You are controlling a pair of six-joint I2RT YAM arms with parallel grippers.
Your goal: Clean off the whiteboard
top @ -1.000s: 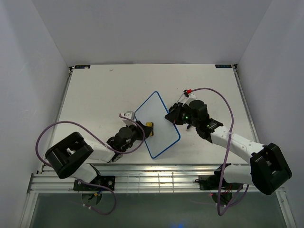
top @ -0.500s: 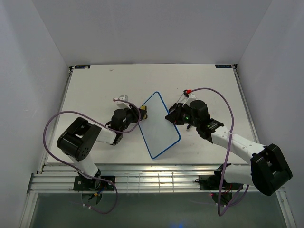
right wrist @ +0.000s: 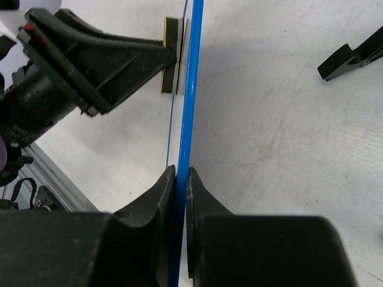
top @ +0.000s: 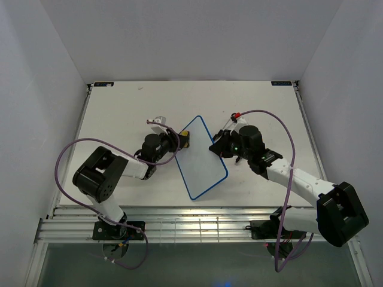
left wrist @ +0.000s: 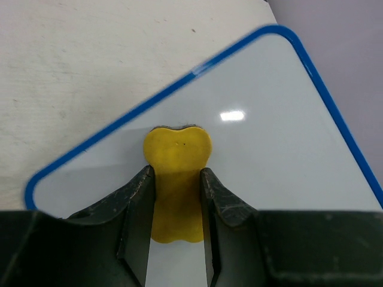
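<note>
Whiteboard (top: 201,160) sits about mid-table (top: 119,110), roughly halfway between the left and right edges and slightly closer to the near edge than the far one. It is turned on a diagonal: one rounded corner points toward the far edge, the opposite one toward the near edge. It is not lying flat. The right wrist view shows it edge-on, with the tabletop on one side and the left arm on the other. Can't tell if its lower edge touches the table.

Look of the board: flat rectangle, thin blue frame, rounded corners. In the left wrist view the face is plain glossy white with one small bright glare spot and faint grey shading near the frame. From the right wrist only the blue frame edge shows, as a thin straight line.

Right gripper (right wrist: 181,175) has its fingers pinched together on the blue frame, one finger on each face, at the board's right-side edge.

Left gripper (left wrist: 176,174) is clamped on the narrow waist of a yellow eraser (left wrist: 177,155), peanut-shaped, with its upper lobe sticking out past the fingertips. The eraser is against the board's white face, just inside the frame on the side nearest the left edge of the table, roughly midway along that side. The right wrist view shows a dark layer on the eraser's board-facing side.
</note>
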